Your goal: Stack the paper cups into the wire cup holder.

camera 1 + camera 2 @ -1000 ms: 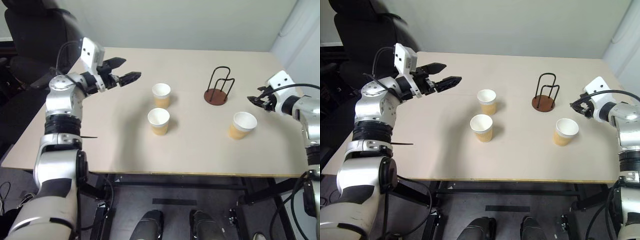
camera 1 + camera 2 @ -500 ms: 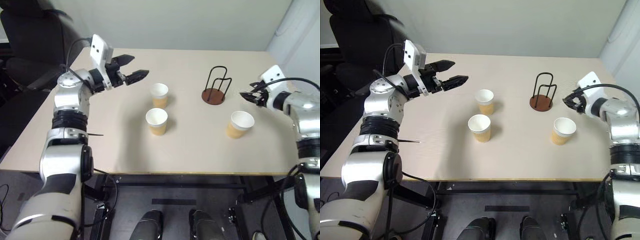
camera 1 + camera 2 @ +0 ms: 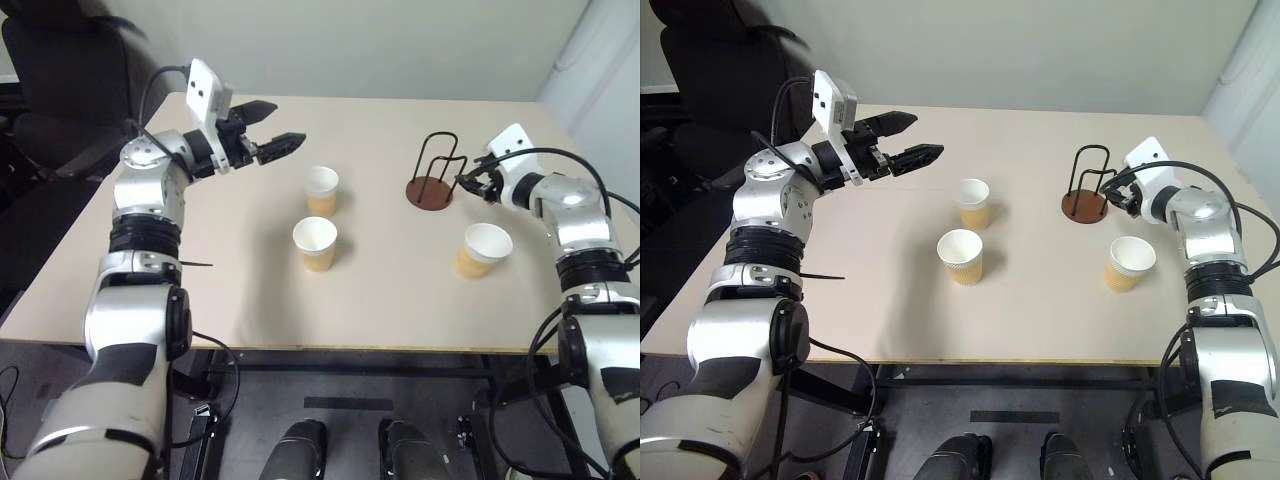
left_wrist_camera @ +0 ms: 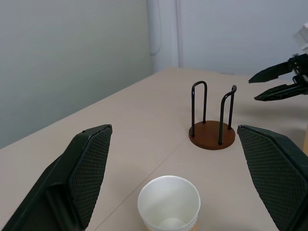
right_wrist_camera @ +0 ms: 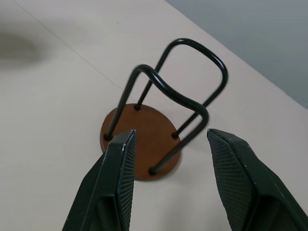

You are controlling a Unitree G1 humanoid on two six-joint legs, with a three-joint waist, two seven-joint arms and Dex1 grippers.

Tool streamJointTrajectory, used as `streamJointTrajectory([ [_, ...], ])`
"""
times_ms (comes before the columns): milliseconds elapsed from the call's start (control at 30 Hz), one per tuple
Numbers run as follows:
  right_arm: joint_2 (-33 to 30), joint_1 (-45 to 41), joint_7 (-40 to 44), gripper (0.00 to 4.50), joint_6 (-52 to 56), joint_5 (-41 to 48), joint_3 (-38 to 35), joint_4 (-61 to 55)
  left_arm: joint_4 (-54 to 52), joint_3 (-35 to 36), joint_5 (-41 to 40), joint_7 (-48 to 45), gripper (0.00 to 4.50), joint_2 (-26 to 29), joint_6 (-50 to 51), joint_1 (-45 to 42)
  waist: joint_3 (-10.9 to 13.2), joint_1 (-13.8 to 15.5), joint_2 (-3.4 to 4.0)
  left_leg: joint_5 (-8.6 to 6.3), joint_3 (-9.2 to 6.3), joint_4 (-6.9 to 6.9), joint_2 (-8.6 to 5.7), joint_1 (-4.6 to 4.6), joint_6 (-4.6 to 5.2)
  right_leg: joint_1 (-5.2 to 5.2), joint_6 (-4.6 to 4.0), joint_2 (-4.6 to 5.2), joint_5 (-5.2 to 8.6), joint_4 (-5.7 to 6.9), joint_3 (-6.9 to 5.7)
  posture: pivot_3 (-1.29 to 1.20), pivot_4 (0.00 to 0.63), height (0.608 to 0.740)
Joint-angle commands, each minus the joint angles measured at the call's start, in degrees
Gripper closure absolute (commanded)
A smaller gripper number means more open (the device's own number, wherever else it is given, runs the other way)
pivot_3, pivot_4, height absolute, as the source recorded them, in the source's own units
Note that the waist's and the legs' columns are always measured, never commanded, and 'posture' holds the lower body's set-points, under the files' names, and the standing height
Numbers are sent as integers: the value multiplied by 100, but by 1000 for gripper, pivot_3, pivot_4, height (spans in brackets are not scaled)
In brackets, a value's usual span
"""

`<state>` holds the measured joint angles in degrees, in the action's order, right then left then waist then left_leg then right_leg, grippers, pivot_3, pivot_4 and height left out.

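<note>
Three tan paper cups stand upright on the table. One cup (image 3: 321, 190) and a second cup (image 3: 315, 243) are in the middle, the third cup (image 3: 484, 249) at the right. The wire cup holder (image 3: 432, 172) stands empty behind and left of the third cup. My right gripper (image 3: 470, 183) is open and hovers just right of the holder (image 5: 154, 125), with the holder's base seen between its fingers (image 5: 118, 187). My left gripper (image 3: 285, 122) is wide open in the air, left of and behind the middle cups, pointing toward the near cup (image 4: 168, 208) and holder (image 4: 211, 120).
The beige table (image 3: 230, 290) has bare room on its left half and along the front edge. A black office chair (image 3: 70, 80) stands beyond the table's left corner. A pale wall runs behind the table.
My right gripper has moved left and forward, from beside the right cup up to the wire cup holder. The left gripper has moved slightly right. The cups and holder stay put.
</note>
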<state>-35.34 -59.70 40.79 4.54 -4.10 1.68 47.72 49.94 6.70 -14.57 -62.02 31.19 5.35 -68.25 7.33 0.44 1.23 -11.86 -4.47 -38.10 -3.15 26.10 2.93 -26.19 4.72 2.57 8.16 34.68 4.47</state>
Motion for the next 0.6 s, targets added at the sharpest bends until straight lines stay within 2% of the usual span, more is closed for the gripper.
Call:
streamJointTrajectory([
  [33,90,-285,-47,2161,-248,-93,106,71,-427,204,-142,49,40,187,56,71,0,-9,0,0,0,0,0,1,-1,-2,0,-1,0,1,0,0,150,740],
  [300,244,-721,-184,2161,-657,-289,212,766,-840,294,-220,240,40,273,207,300,1,6,1,-1,0,-1,1,4,-4,-8,-10,0,5,11,-2,0,150,740],
  [500,-63,-664,316,2161,-709,-431,350,740,-823,279,-204,299,40,311,241,209,1,16,1,-3,-2,-2,1,5,-12,-8,-16,0,9,16,-6,0,150,740],
  [600,-123,-683,232,2161,-729,-434,324,739,-753,272,-194,289,40,317,207,170,1,13,1,-4,-2,-2,1,5,-21,-8,-20,0,12,16,-6,0,150,740],
])
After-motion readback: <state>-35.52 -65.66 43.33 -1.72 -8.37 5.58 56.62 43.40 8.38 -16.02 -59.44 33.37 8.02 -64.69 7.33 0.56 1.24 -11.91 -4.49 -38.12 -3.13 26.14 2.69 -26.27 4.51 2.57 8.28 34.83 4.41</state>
